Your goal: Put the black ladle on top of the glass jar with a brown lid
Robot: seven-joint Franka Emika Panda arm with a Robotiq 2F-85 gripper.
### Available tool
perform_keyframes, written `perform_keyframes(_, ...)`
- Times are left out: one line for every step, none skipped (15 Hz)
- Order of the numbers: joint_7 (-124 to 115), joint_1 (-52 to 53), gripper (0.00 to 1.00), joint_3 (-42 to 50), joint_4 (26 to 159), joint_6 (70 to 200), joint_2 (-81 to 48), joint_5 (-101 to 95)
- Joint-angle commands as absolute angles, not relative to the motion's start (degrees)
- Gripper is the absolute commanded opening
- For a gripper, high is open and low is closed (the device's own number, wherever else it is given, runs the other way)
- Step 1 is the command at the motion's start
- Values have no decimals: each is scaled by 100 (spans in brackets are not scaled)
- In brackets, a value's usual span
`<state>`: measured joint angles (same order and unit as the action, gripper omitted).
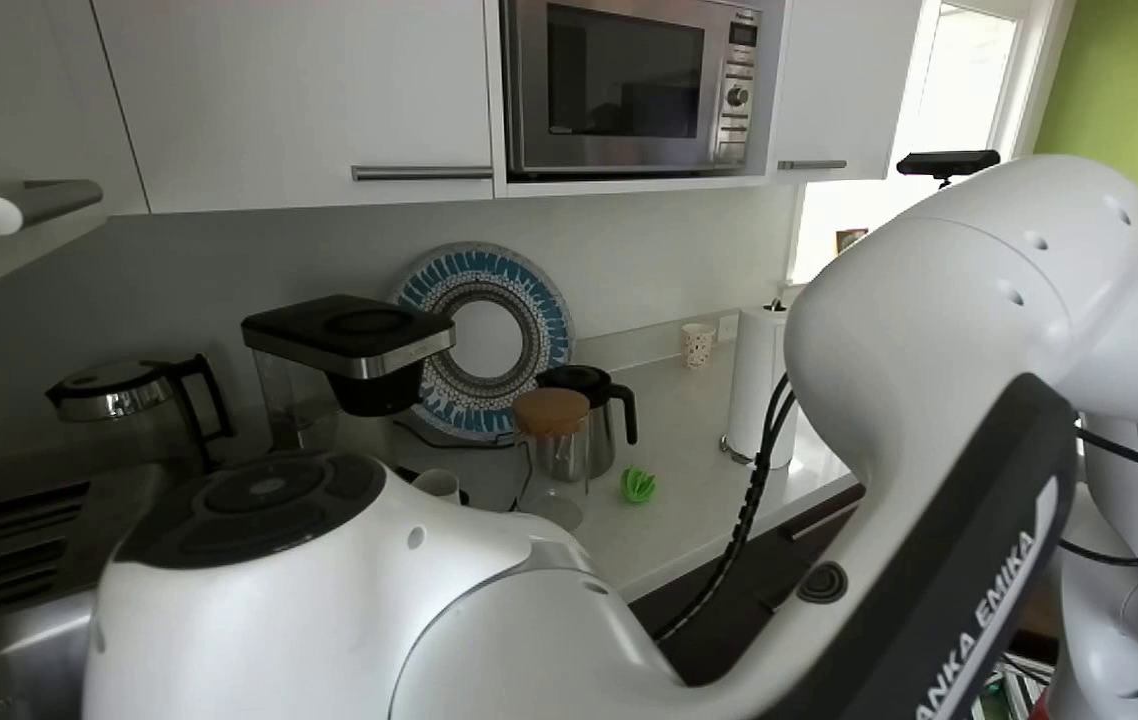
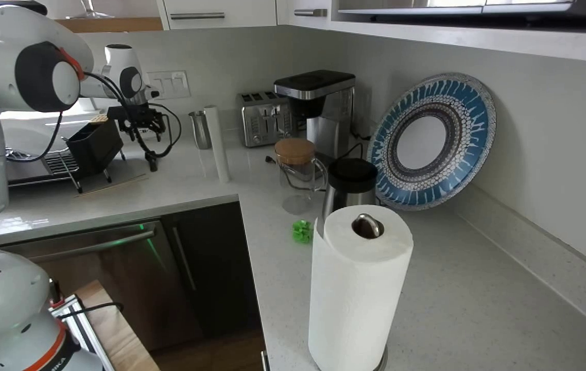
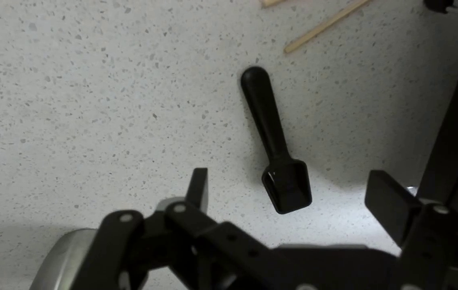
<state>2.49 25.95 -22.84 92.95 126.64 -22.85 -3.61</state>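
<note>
1. Pale speckled countertop [image 2: 478,288] is turning a corner in an exterior view.
2. White jointed robot arm [image 1: 959,300] is filling much of the foreground in an exterior view.
3. Round blue, white and grey patterned disc [image 2: 421,141] is leaning against the wall [image 2: 545,123] in both exterior views.
4. Black-and-silver coffee machine [image 2: 326,123] is standing near the disc.
5. Tall white paper roll [image 2: 360,304] is standing upright on the countertop.
6. Black two-fingered gripper [image 3: 287,187] is hanging low over the countertop; fingers [image 3: 197,187] are sitting wide apart.
7. Clear glass jar [image 2: 298,172] with a flat round brown lid [image 2: 295,151] is standing upright near the coffee machine, well apart from the gripper.
8. Glossy black ladle [image 3: 273,137] is lying on the countertop; in the wrist view its squarish scoop [image 3: 287,189] is showing between the fingers, touching neither.
</note>
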Motion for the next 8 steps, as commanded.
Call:
perform_keyframes(168, 2820, 100, -2128, 9320, 12400, -2408, -586)
perform_keyframes(171, 2880, 100, -2096, 9322, 12288, -2456, -715)
perform_keyframes(163, 2961, 100, -2064, 9350, 12250, -2513, -867)
perform_keyframes(180, 3041, 100, -2045, 9333, 12233, -2598, -1003)
perform_keyframes(145, 3138, 100, -1996, 9310, 12264, -2670, -1204)
perform_keyframes(108, 3255, 100, -1939, 9281, 12414, -2765, -1455)
perform_keyframes(32, 3371, 100, -1855, 9248, 12509, -2846, -1735)
perform_keyframes(-24, 3471, 100, -1770, 9223, 12548, -2897, -1980)
